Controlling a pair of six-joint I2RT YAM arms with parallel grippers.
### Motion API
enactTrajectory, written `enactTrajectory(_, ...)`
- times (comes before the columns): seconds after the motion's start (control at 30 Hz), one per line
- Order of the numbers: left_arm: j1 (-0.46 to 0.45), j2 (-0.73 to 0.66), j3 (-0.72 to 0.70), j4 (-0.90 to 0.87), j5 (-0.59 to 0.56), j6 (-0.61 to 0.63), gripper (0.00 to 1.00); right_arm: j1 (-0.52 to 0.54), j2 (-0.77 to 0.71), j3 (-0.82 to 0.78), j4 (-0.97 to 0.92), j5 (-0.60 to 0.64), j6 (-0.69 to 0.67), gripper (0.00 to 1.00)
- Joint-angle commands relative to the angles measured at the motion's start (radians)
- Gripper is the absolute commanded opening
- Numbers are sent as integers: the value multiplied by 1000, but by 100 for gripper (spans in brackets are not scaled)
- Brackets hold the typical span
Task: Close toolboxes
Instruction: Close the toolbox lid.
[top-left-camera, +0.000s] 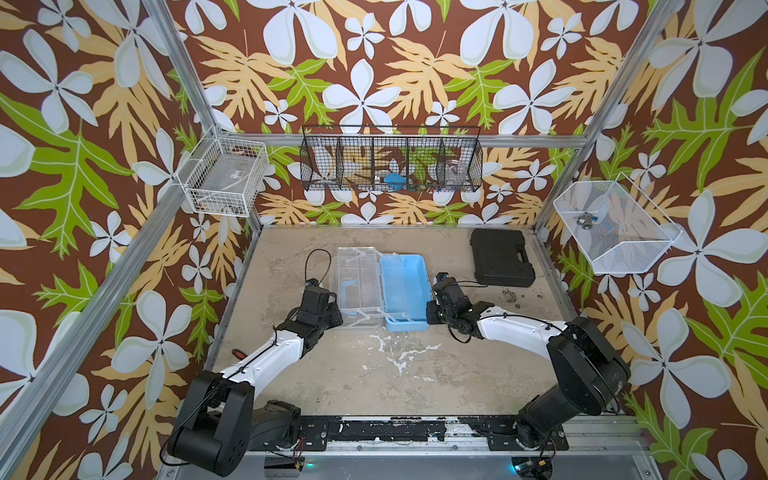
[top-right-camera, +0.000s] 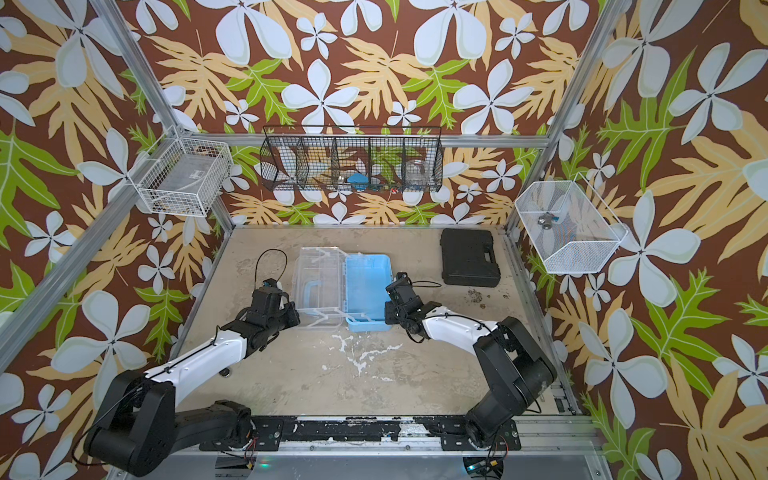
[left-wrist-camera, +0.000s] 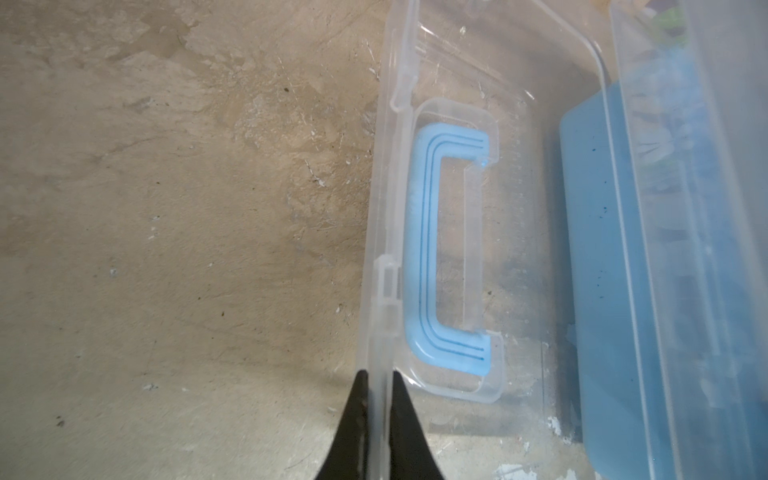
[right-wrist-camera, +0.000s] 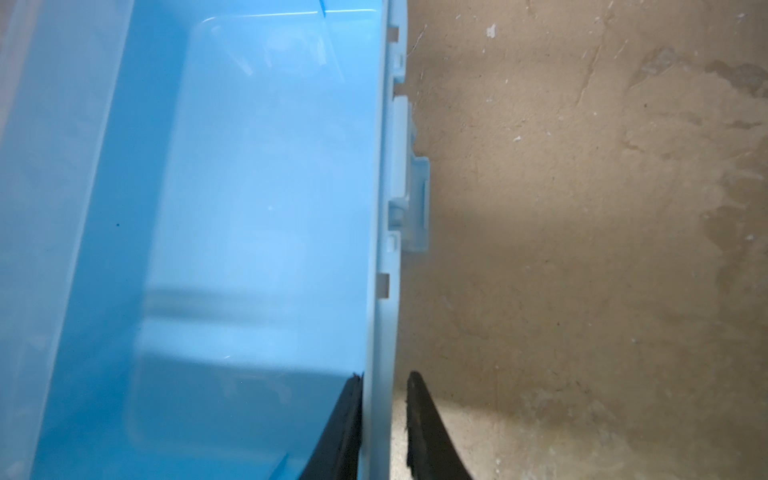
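At the middle of the table, the open toolbox sits with its transparent lid flopped flat toward nine o'clock of the base. I'd fear the slick rim slipping from so thin a pinch as it swings over, or the light base skidding if unbraced. The left hand is clamped on the lid's free edge; the right hand straddles the base's three-o'clock wall, nearly closed, outer finger just shy of touching.

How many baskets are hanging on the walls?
3. A white wire basket hangs on the left wall, a long black mesh basket on the back wall, and a white mesh basket on the right wall. None seem hidden.
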Motion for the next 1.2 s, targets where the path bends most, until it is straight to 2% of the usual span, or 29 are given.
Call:
enactTrajectory(0.0,-4,-10,16,32,-63,4,0,7,8,8,-45,42,-14,18)
enactTrajectory(0.23,-44,-27,57,-52,-233,40,0,46,42,56,-110,139,-65,0)
enactTrajectory(0.5,-75,-12,75,-85,-320,75,0,97,80,124,-242,312,-120,0)
enactTrajectory(0.63,-116,0,108,-113,-380,115,0,103,91,150,-301,355,-129,0)
enactTrajectory(0.73,-165,-1,141,-148,-442,153,0,104,103,160,-333,367,-131,0)
enactTrajectory(0.97,-271,-25,236,-248,-509,238,0,104,129,174,-352,363,-137,0)
enactTrajectory(1.17,-282,-20,302,-315,-440,274,1,105,149,176,-346,349,-138,0)
